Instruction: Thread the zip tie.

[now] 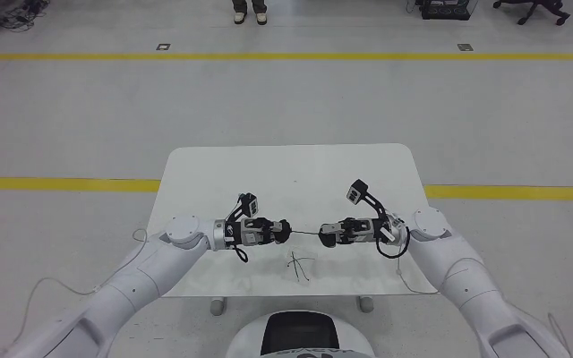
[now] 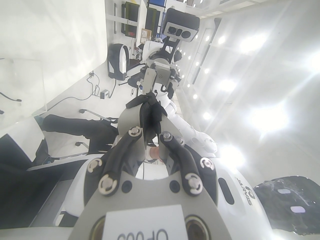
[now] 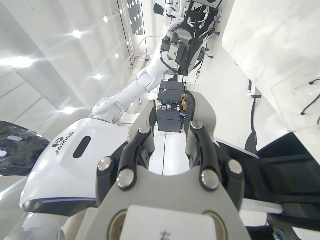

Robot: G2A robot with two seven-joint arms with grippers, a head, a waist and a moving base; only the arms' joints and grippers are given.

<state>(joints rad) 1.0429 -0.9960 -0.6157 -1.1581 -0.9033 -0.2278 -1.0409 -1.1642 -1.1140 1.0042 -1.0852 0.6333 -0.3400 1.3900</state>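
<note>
surface (image 1: 376, 170): plain white, rounded corners
floor (image 1: 89, 107): grey, yellow stripes
zip tie (image 1: 304, 234): thin, black, held up in the air
left claw (image 1: 285, 232): clenched on it
right claw (image 1: 324, 235): looks released

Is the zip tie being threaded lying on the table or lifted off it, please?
Lifted: the zip tie spans between left hand and right hand, above the table.

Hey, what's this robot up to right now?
The left gripper is shut on a black zip tie, held above the white table. Its thin tail reaches toward the right gripper, which faces it with fingers apart. A few loose ties lie on the table beneath them.
</note>
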